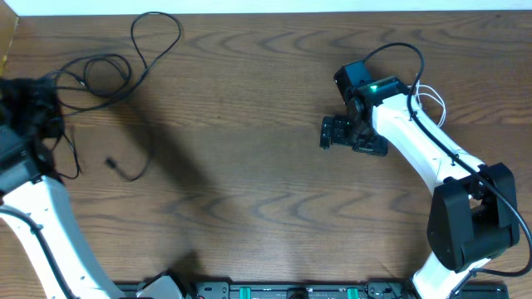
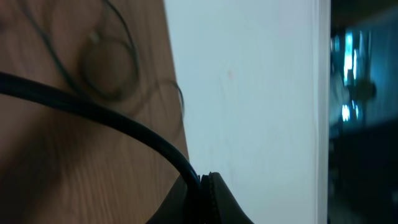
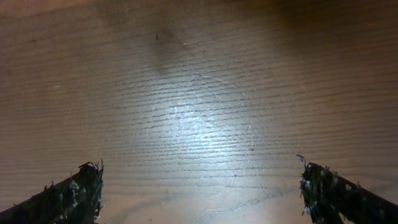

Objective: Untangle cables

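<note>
left gripper (image 2: 204,196) blurred, closed | black cable (image 2: 124,122) hold unclear | right gripper (image 3: 199,183) cropped

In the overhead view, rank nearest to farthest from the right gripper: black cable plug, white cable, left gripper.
From the right gripper:
1. white cable, far right
2. black cable plug, left side
3. left gripper, far left edge
</note>
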{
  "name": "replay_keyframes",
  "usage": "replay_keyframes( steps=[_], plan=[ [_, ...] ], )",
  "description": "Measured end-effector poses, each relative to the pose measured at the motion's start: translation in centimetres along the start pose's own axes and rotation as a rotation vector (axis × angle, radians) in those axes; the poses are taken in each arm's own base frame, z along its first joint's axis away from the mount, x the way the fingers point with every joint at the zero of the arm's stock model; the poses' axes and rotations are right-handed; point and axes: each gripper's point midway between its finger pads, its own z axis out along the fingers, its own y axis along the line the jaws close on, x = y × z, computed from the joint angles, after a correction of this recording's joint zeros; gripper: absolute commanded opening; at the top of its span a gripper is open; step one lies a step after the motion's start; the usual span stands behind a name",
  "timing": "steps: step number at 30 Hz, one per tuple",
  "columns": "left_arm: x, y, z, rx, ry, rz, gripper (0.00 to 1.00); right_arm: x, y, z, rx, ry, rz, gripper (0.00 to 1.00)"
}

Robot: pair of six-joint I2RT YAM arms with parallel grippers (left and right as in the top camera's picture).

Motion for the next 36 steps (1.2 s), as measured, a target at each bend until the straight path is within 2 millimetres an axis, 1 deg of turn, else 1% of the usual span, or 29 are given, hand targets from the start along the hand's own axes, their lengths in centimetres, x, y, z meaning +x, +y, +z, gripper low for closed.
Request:
replay_keyframes(
  steps=[2,3,6,8,10,12,13,14,17,19,20,22,25,26,28,30,33,36],
  plan=[
    [1.7,-1.1,0.4,0.032,0.045,0.027,0.08,0.1,0.1,0.0,-0.003,0.003,-0.002,0.99],
    [2.3,-1.8,0.5,0.053,0.057,0.041,0.07,0.1,0.2,0.0,-0.003,0.003,-0.003,0.99],
    [4.1,-4.9,0.4,0.167,0.085,0.1,0.07,0.4,0.6,0.0,-0.006,0.006,-0.018,0.99],
    [5.0,-7.7,-0.3,0.273,0.091,0.147,0.08,0.5,1.0,0.0,-0.01,0.003,-0.028,0.99],
    [6.6,-10.8,-1.8,0.398,0.114,0.202,0.08,0.5,1.5,0.1,-0.017,-0.008,-0.04,0.99],
    [8.7,-13.8,-3.8,0.522,0.146,0.256,0.07,0.4,2.2,0.1,-0.028,-0.023,-0.054,0.99],
    [10.0,-15.0,-4.8,0.567,0.172,0.276,0.07,0.3,2.4,0.1,-0.032,-0.028,-0.059,0.99],
    [11.9,-16.6,-6.5,0.631,0.216,0.305,0.07,0.5,2.8,0.1,-0.036,-0.031,-0.069,0.99],
    [14.3,-19.3,-9.2,0.718,0.27,0.339,0.08,0.8,3.3,0.1,-0.039,-0.031,-0.085,0.99],
    [15.0,-20.3,-10.4,0.753,0.288,0.352,0.08,0.9,3.4,0.1,-0.04,-0.03,-0.088,0.99],
    [15.0,-20.2,-10.5,0.748,0.29,0.35,0.08,0.9,3.5,0.1,-0.04,-0.029,-0.091,0.99],
    [15.1,-19.1,-10.0,0.685,0.307,0.331,0.08,1.0,3.5,0.1,-0.038,-0.027,-0.092,0.99],
    [15.3,-15.4,-7.9,0.5,0.343,0.276,0.08,1.0,3.5,0.1,-0.038,-0.027,-0.092,0.99],
    [15.3,-13.8,-7.0,0.424,0.352,0.254,0.08,1.0,3.4,0.2,-0.038,-0.026,-0.092,0.99],
    [15.1,-11.2,-5.7,0.313,0.357,0.237,0.08,1.1,3.4,0.2,-0.037,-0.025,-0.092,0.99],
    [14.8,-9.1,-4.4,0.227,0.348,0.268,0.08,1.1,3.4,0.2,-0.035,-0.023,-0.091,0.99],
    [14.1,-6.2,-2.3,0.115,0.331,0.358,0.08,1.2,3.3,0.2,-0.033,-0.02,-0.091,0.99],
    [12.7,-3.4,0.2,0.013,0.305,0.422,0.08,1.3,3.3,0.2,-0.031,-0.017,-0.091,0.99]
  ],
)
